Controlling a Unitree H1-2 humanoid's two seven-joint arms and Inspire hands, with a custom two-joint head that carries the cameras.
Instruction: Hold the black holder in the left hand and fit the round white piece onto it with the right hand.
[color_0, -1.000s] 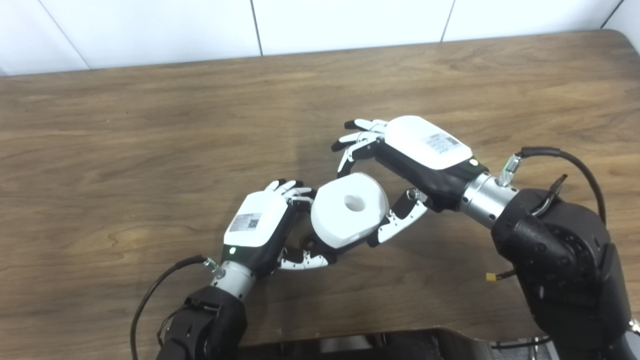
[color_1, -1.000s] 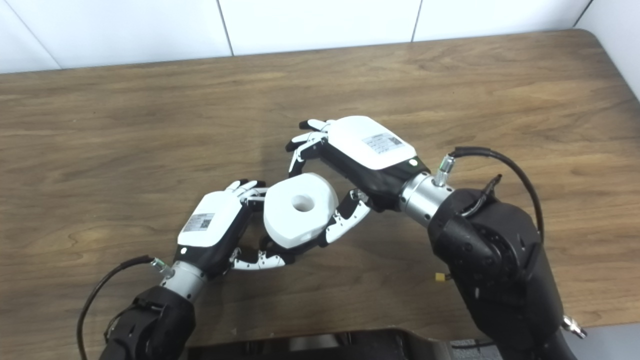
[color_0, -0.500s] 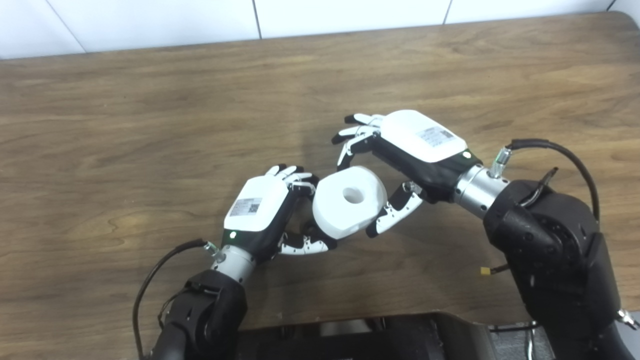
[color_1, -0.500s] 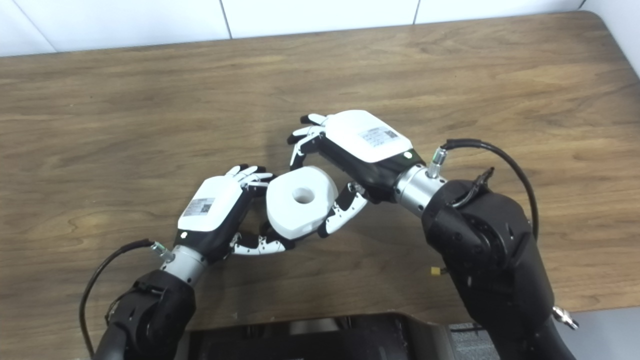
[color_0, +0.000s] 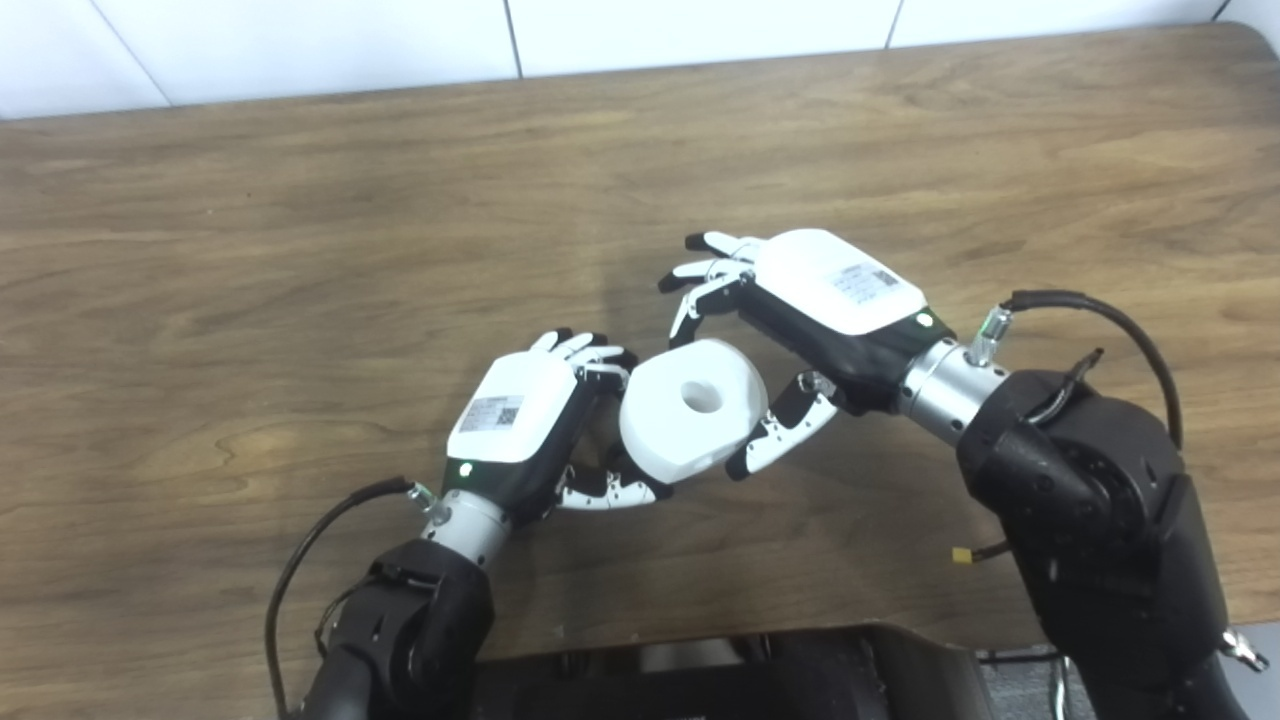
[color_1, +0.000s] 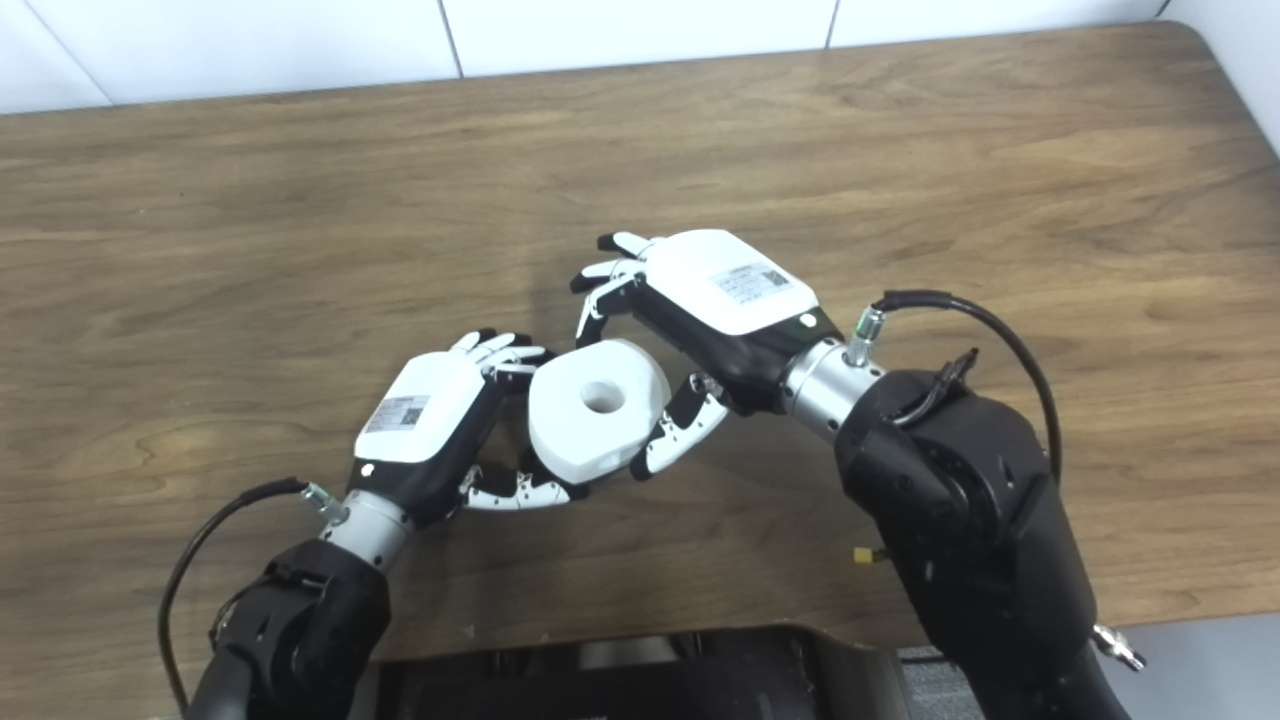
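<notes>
Round white piece (color_0: 692, 418) sits mid-table, toward the near edge, on a mostly hidden black holder (color_0: 622, 467) clamped in left hand (color_0: 522, 432). Right hand (color_0: 800, 330) spread, thumb alongside; a nudge could unseat it.

- The tabletop (color_0: 300, 250) is brown wood-grain laminate, its grain running left to right.
- Its far edge meets a white panelled wall (color_0: 300, 40); the far right corner is rounded.
- A soft shadow falls on the surface near the middle, under the hands.
- Whether the round white piece (color_0: 692, 408) rests on the surface or is held just above it cannot be told.
</notes>
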